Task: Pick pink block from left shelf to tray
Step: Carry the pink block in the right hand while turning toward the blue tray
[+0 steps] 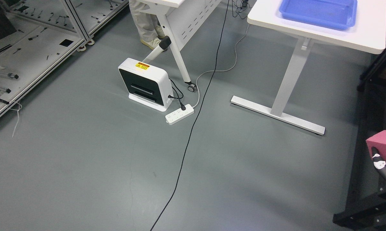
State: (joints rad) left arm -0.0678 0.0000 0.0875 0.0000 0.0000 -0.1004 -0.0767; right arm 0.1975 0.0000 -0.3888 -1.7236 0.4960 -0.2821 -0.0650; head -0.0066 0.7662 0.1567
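Head view. Looking down on a grey floor [83, 166], with the white table [366, 35] at upper right serving as landmark.

Resting on that table: a blue tray [318, 14], cut off by the top edge, sitting about midway across the table.

Showing well below the table's right end, at the right picture edge: the pink block [384, 146], held up off the floor, well apart from the tray. Gripping the block from below: the right hand [381, 162], only partly in frame, with one dark finger [375, 153] curling against the block's lower left face and a white patch just under it. Extending from that hand toward the lower right corner: a dark arm segment.

Standing on the floor left of the table's T-shaped foot [278, 114]: a white box-shaped device [144, 83] with a black front panel and a yellow warning label. Lying between device and table foot: a white power strip [179, 114], with a black plug seated in it. Running from the top edge, left of the table, down to the bottom edge: a black cable [193, 128].

Standing further left of the table, behind a second white desk: a person's trouser legs and shoes [146, 25]. Occupying the far left: a metal-framed shelf unit [35, 45] with small dark parts on it.
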